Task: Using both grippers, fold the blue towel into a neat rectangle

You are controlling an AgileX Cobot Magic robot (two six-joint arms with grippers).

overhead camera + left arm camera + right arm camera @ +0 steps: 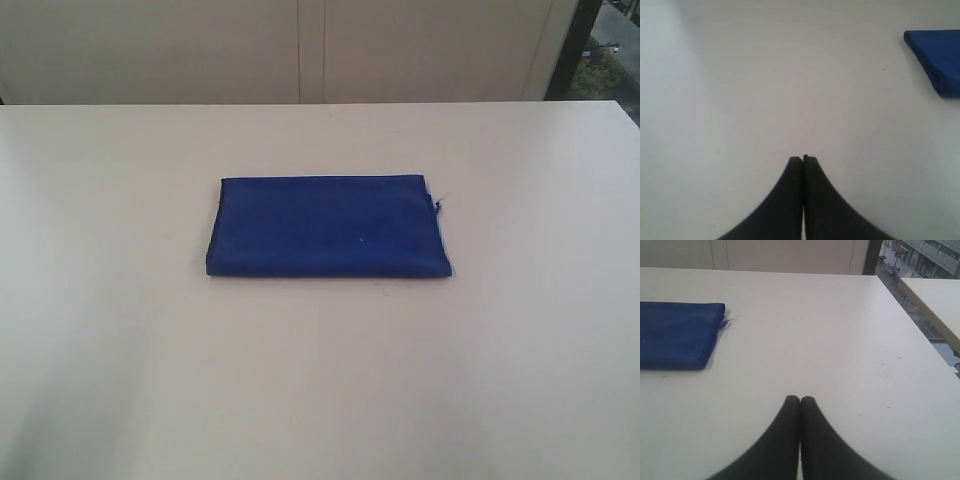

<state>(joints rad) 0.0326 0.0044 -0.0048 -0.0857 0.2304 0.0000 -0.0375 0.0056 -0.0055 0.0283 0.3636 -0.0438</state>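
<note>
The blue towel (326,227) lies folded into a flat rectangle in the middle of the pale table (320,380), with a small pale thread tag at its right far corner. Neither arm shows in the exterior view. In the left wrist view my left gripper (803,159) is shut, its black fingers pressed together over bare table, well away from a corner of the towel (937,57). My right gripper (800,399) is shut too, with nothing between its fingers, and the towel (677,334) lies off to one side of it.
The table's far edge (320,103) meets a beige panelled wall (300,50). In the right wrist view the table's side edge (920,335) drops off, with a second pale table (940,300) and a window beyond it.
</note>
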